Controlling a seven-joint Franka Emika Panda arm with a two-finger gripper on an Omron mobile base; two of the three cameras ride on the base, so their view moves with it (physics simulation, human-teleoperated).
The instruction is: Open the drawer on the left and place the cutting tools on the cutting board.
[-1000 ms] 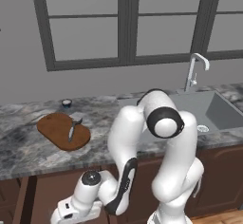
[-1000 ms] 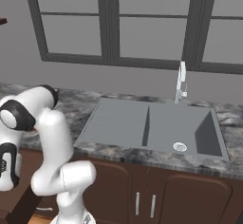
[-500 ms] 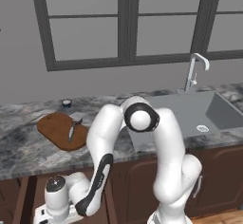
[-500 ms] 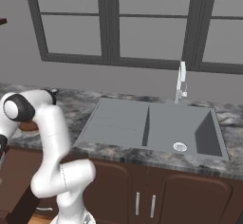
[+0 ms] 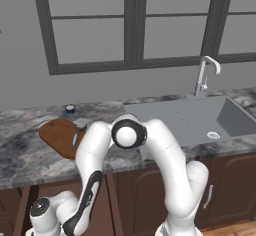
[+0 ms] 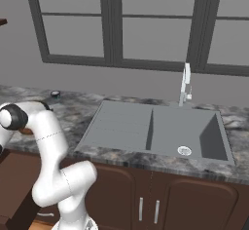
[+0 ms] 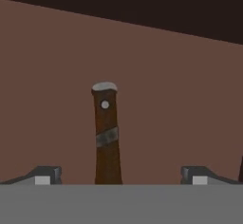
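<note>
**Open hand hanging over a wooden-handled tool in the drawer**

In the hand view, the hand is pointing at a flat, light brown surface, apparently the inside of the drawer, with a darker band running across the top. Its two fingertips are standing wide apart and are gripping nothing. Between them a slim tool is lying on that surface: a dark brown handle with a grey cap at the far end, a small pale rivet and a grey band around the middle. Whether it is the knife or the peeler cannot be told.

In the left base view, the arm is bending down low in front of the dark cabinets, below the edge of the marbled grey tabletop. The cutting board is lying on the tabletop left of the sink, with a slim grey utensil resting on it near its right end. A small dark cup is standing behind the board, near the wall.
</note>
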